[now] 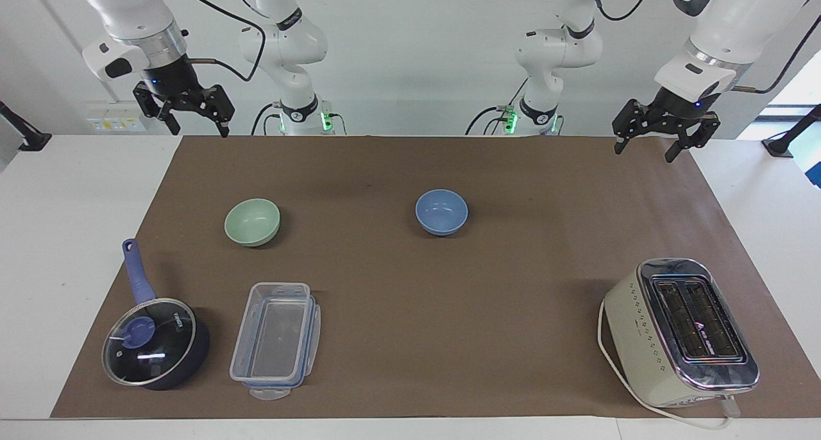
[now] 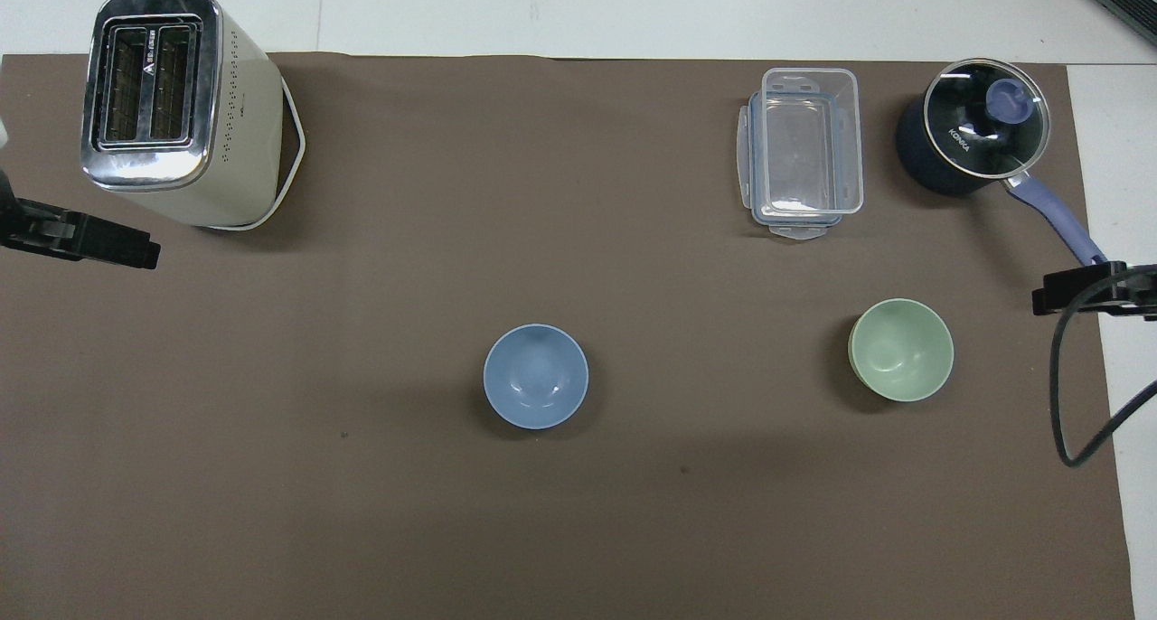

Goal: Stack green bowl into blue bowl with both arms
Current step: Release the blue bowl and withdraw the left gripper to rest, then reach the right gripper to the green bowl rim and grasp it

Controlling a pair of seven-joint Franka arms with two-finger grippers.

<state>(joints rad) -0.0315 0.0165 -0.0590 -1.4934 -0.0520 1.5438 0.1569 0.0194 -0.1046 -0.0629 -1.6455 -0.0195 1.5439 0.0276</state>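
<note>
Green bowl (image 1: 252, 221) sits upright on the table (image 1: 397, 312), beside the blue bowl (image 1: 441, 211) toward the right arm's end — well apart from it. It looks light, stiff and smooth, likely slippery; its rim seems the best hold. Left claw (image 1: 665, 126) and right claw (image 1: 183, 106) hang open, empty, high above the table's left and right sides.

The glass lid (image 2: 988, 119) of the saucepan (image 2: 940, 164) bears the brand "KONKA"; the toaster's (image 2: 185, 114) logo is unreadable.
</note>
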